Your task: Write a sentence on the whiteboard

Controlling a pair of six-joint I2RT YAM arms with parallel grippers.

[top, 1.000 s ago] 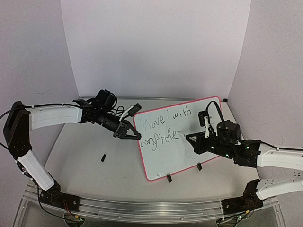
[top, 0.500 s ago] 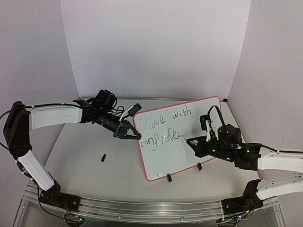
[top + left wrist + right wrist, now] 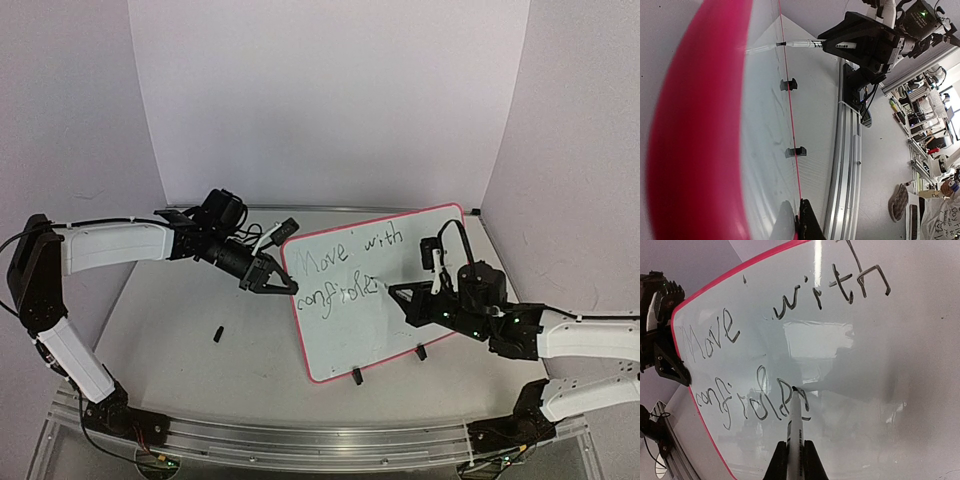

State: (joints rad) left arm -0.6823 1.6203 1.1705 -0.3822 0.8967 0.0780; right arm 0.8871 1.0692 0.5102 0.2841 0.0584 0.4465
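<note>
Top view: the whiteboard [image 3: 400, 325] propped up on the table [image 3: 170, 350], right of ctr, leaning back a little. Thin pink-red rim all round, rounded corners. Resting on two small black feet along the btm edge: front clip foot [image 3: 357, 377] and second clip foot [image 3: 421, 352].

The sentence [image 3: 340, 290] in thin black marker on the upper-left part of the board, two slanted rows. Top row "Move with". Below it sth like "confrole", last letters hard to read.

Left gripper [image 3: 278, 284] clenched on the whiteboard's left rim, approx level w/ the second row. In left wrist view the pink rim fills the left side, blurred, right up against the fingers. In right wrist view, seen as a dark claw at the board's left edge, beside "Move".

Right gripper [image 3: 400, 293] clamped tight round the marker [image 3: 795, 422], pale barrel and dark tip, sticking straight out between the fingers. Tip touching the board at the end of the second row, on the last stroke.

Small black item [image 3: 217, 333] lying on the table left of the board, well apart from it, under the left arm — too small to tell what.

Two grippers on opposite sides of the writing, well apart.
</note>
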